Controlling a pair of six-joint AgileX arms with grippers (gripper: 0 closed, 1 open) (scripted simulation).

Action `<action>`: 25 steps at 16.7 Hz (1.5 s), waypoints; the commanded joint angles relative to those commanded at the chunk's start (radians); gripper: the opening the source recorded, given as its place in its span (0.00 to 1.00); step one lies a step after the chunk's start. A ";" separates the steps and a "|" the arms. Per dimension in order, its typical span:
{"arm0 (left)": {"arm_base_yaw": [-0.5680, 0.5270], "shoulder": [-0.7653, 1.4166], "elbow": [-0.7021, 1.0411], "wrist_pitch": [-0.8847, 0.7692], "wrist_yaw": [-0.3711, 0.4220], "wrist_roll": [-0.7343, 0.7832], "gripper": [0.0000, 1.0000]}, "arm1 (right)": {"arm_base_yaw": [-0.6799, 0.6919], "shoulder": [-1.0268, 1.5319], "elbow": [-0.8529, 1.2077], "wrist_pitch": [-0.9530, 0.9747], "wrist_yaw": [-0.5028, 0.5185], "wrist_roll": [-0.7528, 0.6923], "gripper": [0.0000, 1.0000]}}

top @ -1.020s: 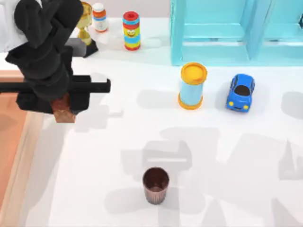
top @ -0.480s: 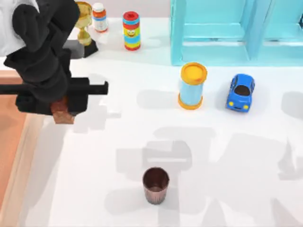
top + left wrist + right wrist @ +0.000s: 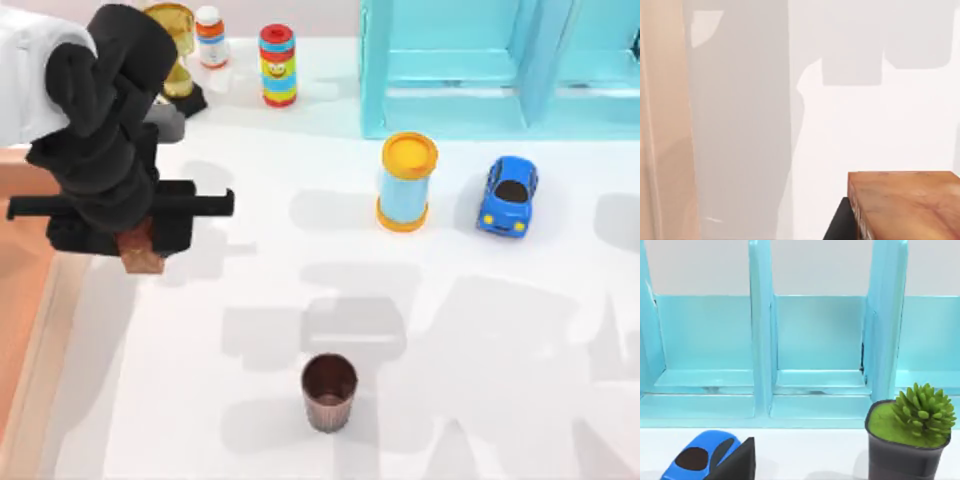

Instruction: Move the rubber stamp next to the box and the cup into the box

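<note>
1. The left gripper (image 3: 140,235) is at the middle left of the top view, and it holds the rubber stamp (image 3: 141,250) clenched between its fingers. The stamp hangs under the black arm, just to the right of the box (image 3: 40,330).
2. Compared with one second ago, the arm has shifted a little to the right and downward in the frame. The stamp moved with it, so the grasp did not slip.
3. In the left wrist view the stamp (image 3: 905,205) is seen from close, and the tan wall of the box (image 3: 665,125) runs along the left edge, with white table (image 3: 865,125) between them.
4. I judge that the stamp is now over the table beside the box, not over the box. This suits the first half of the task, but whether the stamp already touches the table I cannot tell.
5. The cup (image 3: 329,391) stands upright at the lower centre of the top view, well apart from the box and untouched. This half is not yet begun.
6. The right arm is parked facing the turquoise shelf (image 3: 790,350); its fingers I cannot tell.
</note>
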 joint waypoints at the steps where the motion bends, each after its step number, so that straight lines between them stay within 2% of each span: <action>1: 0.001 0.004 -0.007 0.013 0.001 0.001 0.00 | 0.000 0.000 0.000 0.000 0.000 0.000 1.00; 13: 0.007 0.043 -0.072 0.116 0.003 0.005 0.00 | 0.000 0.000 0.000 0.000 0.000 0.000 1.00; 25: 0.007 0.043 -0.072 0.116 0.003 0.005 0.90 | 0.000 0.000 0.000 0.000 0.000 0.000 1.00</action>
